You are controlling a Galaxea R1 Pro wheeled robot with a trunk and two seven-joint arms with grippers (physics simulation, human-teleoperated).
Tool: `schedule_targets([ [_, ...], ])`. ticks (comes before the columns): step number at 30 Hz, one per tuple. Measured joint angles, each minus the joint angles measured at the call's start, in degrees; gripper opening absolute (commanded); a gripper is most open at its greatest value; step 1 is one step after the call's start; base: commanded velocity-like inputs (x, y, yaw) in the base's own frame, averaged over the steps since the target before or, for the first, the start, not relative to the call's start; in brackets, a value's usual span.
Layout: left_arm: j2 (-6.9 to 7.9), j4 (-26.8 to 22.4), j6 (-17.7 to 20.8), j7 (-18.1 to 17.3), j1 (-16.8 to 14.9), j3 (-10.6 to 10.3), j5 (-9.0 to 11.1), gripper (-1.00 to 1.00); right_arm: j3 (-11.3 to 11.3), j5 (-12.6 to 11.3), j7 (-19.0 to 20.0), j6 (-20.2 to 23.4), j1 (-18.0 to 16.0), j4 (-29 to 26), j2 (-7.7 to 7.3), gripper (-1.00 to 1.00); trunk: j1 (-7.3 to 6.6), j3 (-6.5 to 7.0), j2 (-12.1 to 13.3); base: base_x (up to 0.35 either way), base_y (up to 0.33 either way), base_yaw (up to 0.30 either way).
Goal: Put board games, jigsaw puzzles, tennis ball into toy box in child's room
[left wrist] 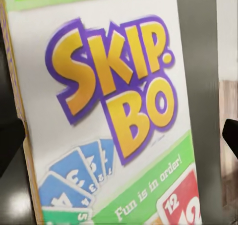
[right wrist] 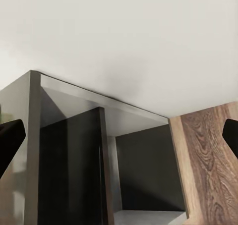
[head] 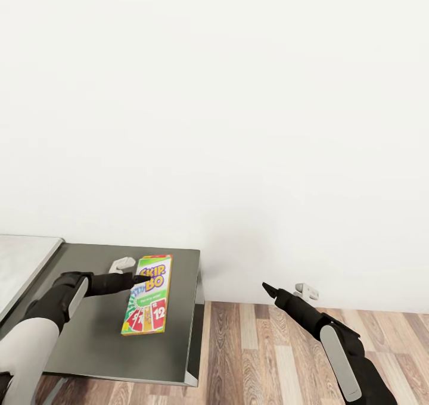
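- The Skip-Bo box (head: 148,295) lies flat on the dark grey table section (head: 95,333), near its wall-side edge.
- The left gripper (head: 140,279) hangs over the box's title end; its fingers are spread wide, grasping nothing.
- The right gripper (head: 266,287) is off the table, above the wooden floor (head: 262,357), fingers released and empty.

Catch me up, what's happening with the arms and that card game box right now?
The left gripper is reaching over the Skip-Bo box, which lies flat on the dark grey table section. It does not have a grip yet. The right gripper hangs open and empty over the wood floor, beside the table.
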Motion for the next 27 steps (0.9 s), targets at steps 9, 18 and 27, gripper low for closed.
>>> schedule_targets([
  [9,-0.01,0.0,-1.83,-1.82,0.0,-0.07,-0.12,1.0,0.07,0.0,-0.1,-0.02,0.0,0.04,0.03,1.0,0.0,0.0,0.0,0.0,0.0,0.0],
  [18,-0.08,0.0,-1.93,-4.93,0.0,-0.07,-0.23,1.0,0.07,0.0,-0.02,-0.02,0.01,0.04,0.08,1.0,0.0,0.0,0.0,0.0,0.0,0.0],
  [27,-0.1,0.0,-1.94,-5.09,0.0,-0.07,-0.22,1.0,0.07,0.0,0.07,-0.02,-0.01,0.3,0.09,1.0,0.0,0.0,0.0,0.0,0.0,0.0],
])
